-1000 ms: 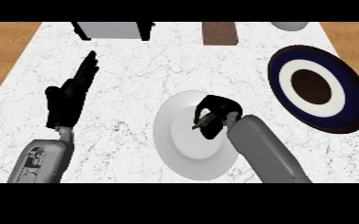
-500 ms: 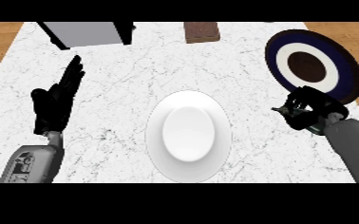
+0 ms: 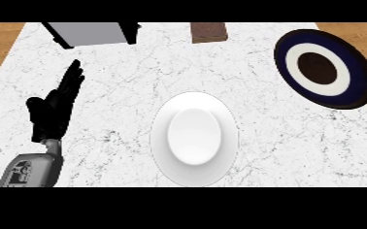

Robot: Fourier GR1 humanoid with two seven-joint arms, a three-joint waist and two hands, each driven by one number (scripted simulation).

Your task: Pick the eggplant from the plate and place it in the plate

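White plate point(image 3: 193, 138), nearest you: it lay bare. Left hand point(image 3: 56, 107), at the view's left: fingers straight and together, resting. Right hand: out of view, so you could not tell its state. Dark-blue plate point(image 3: 320, 68), far right: no eggplant was visible anywhere. Step judged: carry; next, you would set it there.

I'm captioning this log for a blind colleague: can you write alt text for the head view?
A white plate sits bare at the middle of a marble counter, and a dark blue and white plate lies at the right edge. The left hand rests open at the left, fingers up. A grey box and a brown block stand along the far edge.
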